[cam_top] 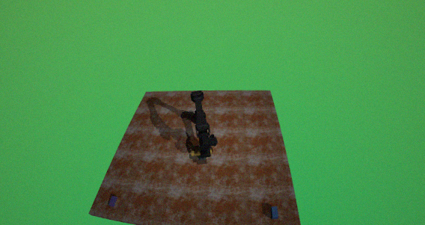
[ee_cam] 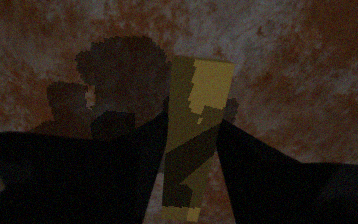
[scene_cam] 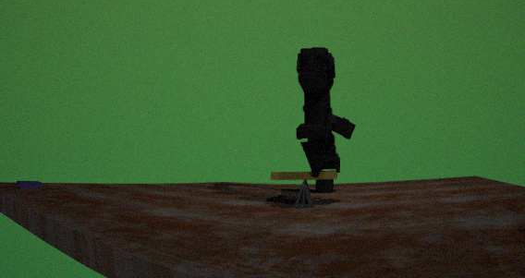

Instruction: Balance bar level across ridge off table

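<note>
From where I stand, the pincer [cam_top: 205, 155] [scene_cam: 316, 173] [ee_cam: 192, 122] is clamped on the yellow bar [cam_top: 194, 153] [scene_cam: 288, 175] [ee_cam: 212, 82], which lies nearly level just over the peak of the grey ridge [scene_cam: 304, 196]. I can't tell whether the two touch. The bar is clear of the tabletop [cam_top: 247, 173] [scene_cam: 240, 241] [ee_cam: 301, 45], so the carrying looks done; settling its middle on the peak and letting go remain. The grip sits off to one side of the peak, so I'd check the balance before freeing it.

The bar is a plain, straight, flat-faced block; the ridge narrows upward like a little tent. Rusty patches and pale grey bands mottle the tabletop, suggesting weathered stone or metal.
</note>
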